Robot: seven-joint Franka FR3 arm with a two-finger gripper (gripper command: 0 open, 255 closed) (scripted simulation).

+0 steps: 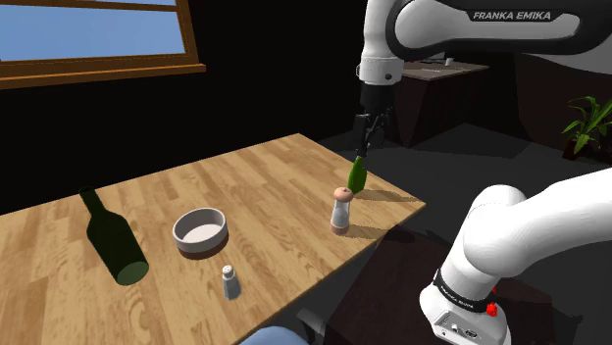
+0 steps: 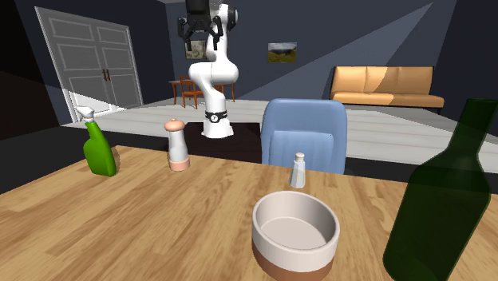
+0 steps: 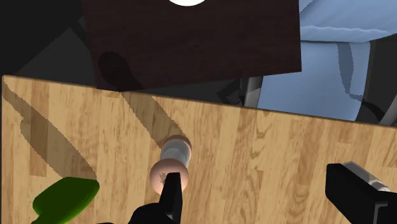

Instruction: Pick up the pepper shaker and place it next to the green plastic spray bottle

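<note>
A tall shaker [image 1: 340,211] [image 2: 178,145] with a white body and pinkish top and base stands near the table's edge on the robot's side. In the wrist view the tall shaker [image 3: 172,162] lies right beside one finger. The green spray bottle [image 1: 358,174] [image 2: 99,152] [image 3: 63,197] stands close by it. A small grey-capped shaker [image 1: 230,282] [image 2: 298,170] stands farther along the same edge, and the other finger partly hides the small shaker [image 3: 374,181]. My gripper [image 1: 363,147] [image 2: 196,32] [image 3: 257,184] hangs open, high above the spray bottle and tall shaker, holding nothing.
A white bowl with a brown base [image 1: 200,231] [image 2: 295,231] sits mid-table. A dark green glass bottle [image 1: 116,245] [image 2: 443,199] is beyond it. A blue chair [image 2: 306,132] [image 3: 343,51] stands at the wooden table [image 1: 275,176] by the small shaker.
</note>
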